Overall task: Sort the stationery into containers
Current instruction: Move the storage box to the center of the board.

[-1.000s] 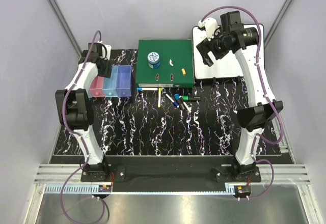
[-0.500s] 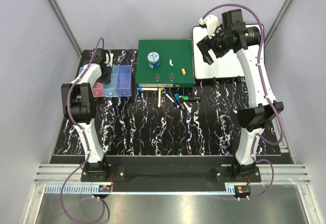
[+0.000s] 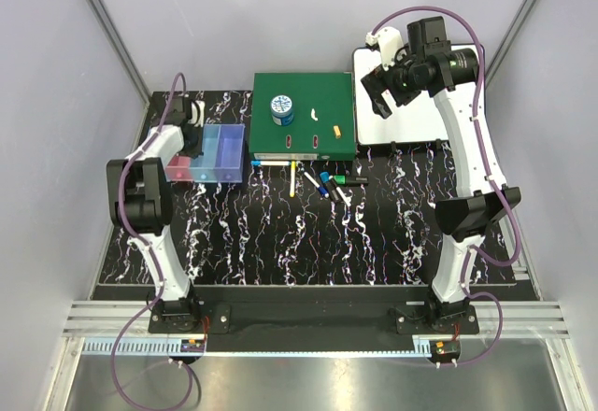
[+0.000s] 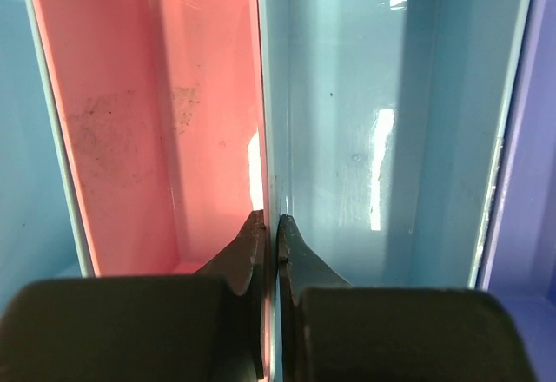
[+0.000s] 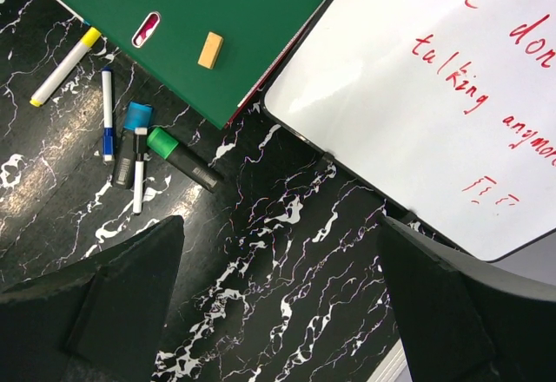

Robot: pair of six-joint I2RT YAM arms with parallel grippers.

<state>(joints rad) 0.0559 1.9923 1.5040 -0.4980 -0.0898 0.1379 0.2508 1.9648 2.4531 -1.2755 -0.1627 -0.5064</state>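
left gripper (image 4: 271,224) was open, now pinched on the wall (image 4: 263,95) between the pink and middle light-blue bin. It dropped from the far edge down into the row. bins (image 3: 227,129) nudged slightly right and nearer. right gripper (image 3: 379,93) lifted a little, back over the whiteboard (image 3: 411,123).
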